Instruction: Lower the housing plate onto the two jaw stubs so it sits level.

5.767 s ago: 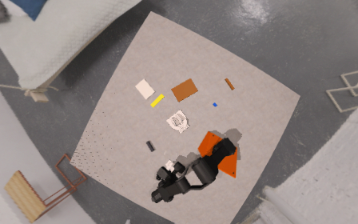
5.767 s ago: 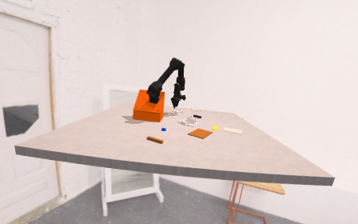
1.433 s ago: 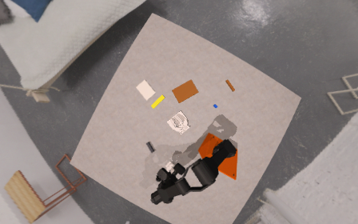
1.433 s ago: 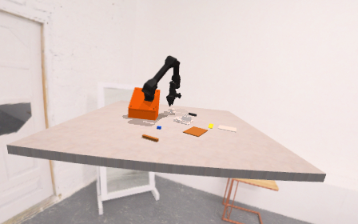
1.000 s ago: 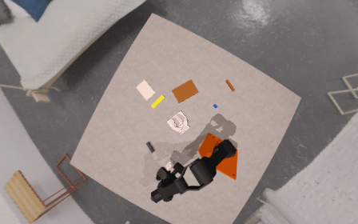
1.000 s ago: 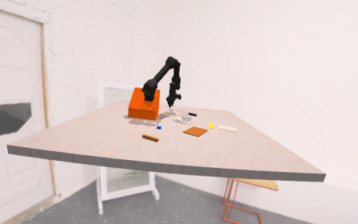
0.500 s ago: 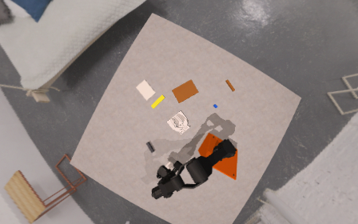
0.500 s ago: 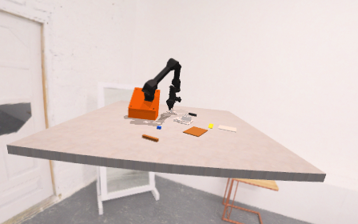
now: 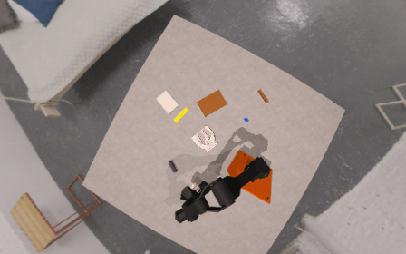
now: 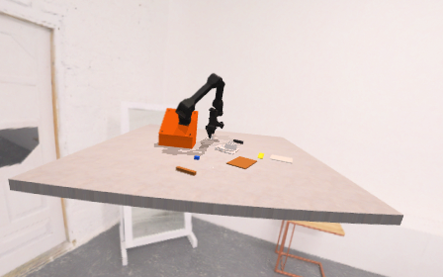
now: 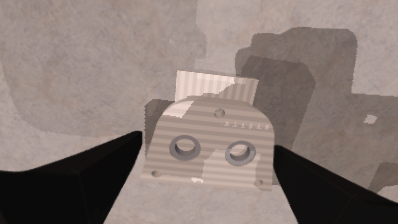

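Observation:
The housing plate [image 11: 210, 167] is pale and ribbed, with a rounded edge, two grey-ringed holes and a narrower ribbed part behind it. It lies between my open fingers in the wrist view. My gripper [image 11: 208, 144] [image 10: 211, 136] is open, pointing down, with one finger on each side of the plate and nothing gripped. Any contact or exact height is hard to tell. The white assembly [image 9: 205, 139] [image 10: 228, 147], apparently with the jaws, lies apart from the plate near the table's middle. Its pins and stubs are too small to make out.
An orange base block [image 9: 264, 187] [image 10: 176, 140] carries the arm. A black block [image 9: 172, 166] [image 10: 238, 141], yellow bar [image 9: 181, 115], cream plate [image 9: 167, 102], brown plate [image 9: 212, 102] [image 10: 241, 162], brown bar [image 9: 263, 96] [image 10: 186, 170] and small blue block [image 9: 246, 120] [image 10: 197, 157] lie around the assembly.

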Robot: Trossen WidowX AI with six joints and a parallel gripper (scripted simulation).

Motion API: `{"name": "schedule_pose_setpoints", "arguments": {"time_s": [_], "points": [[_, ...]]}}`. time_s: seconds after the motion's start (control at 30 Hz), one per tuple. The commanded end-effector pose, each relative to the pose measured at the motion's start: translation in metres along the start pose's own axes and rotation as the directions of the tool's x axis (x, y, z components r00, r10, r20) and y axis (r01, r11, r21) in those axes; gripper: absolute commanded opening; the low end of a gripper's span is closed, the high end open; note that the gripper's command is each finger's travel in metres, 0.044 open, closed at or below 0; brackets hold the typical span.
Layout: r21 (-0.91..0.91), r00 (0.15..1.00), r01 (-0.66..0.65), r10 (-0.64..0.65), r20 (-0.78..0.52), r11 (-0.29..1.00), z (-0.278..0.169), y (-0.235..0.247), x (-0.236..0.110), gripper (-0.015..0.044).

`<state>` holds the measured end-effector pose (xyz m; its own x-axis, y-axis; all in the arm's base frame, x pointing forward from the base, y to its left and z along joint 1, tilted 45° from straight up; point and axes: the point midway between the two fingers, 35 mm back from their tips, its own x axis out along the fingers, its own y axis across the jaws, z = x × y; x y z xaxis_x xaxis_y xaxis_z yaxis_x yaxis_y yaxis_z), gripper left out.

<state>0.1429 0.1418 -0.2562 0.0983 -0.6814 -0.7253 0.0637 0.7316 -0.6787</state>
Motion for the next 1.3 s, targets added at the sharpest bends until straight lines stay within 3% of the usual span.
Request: {"name": "schedule_pose_setpoints", "arguments": {"time_s": [0.0,0.47,0.9,1.27], "points": [[-0.005,1.000,0.001,-0.001,0.002,1.000,0.0002,-0.0002,0.0007,0.0440],[-0.005,1.000,0.001,-0.001,0.002,1.000,0.0002,-0.0002,0.0013,0.0440],[0.000,1.000,0.000,0.000,0.000,1.000,0.0000,0.0000,0.0007,0.0353],[0.000,1.000,0.000,0.000,0.000,1.000,0.0000,0.0001,0.0002,0.0351]]}}
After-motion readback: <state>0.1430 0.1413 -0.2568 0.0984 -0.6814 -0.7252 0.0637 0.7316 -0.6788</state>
